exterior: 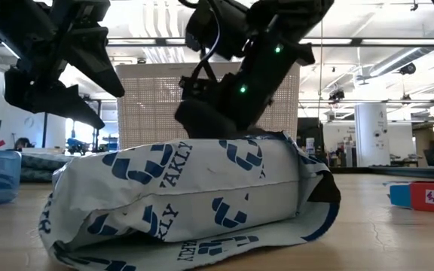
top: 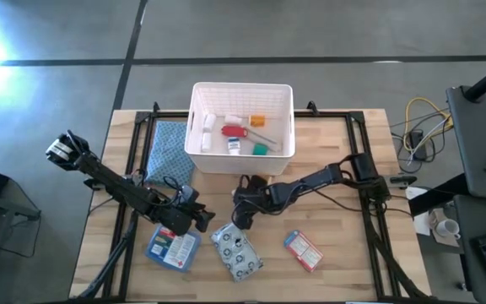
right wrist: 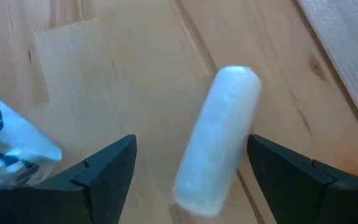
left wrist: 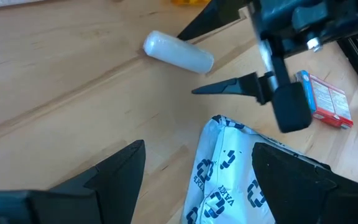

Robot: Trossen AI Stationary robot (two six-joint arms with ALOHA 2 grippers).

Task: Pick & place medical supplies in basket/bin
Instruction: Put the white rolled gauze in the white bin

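Observation:
The white slotted basket (top: 241, 127) stands at the table's far middle and holds several small supplies. The grey-white spotted pouch (top: 236, 251) lies flat near the front edge, with the blue packet (top: 173, 247) to its left and the red-white packet (top: 303, 250) to its right. A white roll (right wrist: 219, 140) lies on its side on the wood. My right gripper (right wrist: 191, 140) is open above the roll, one finger on either side, touching nothing. My left gripper (left wrist: 197, 148) is open, just left of the pouch's (left wrist: 241, 174) far end.
A blue checked cloth (top: 171, 148) lies left of the basket. The two grippers (top: 197, 218) (top: 243, 211) stand close together mid-table, just behind the pouch. Black frame rails run along the table's left and right sides. There is bare wood on the right, around the red-white packet (left wrist: 325, 99).

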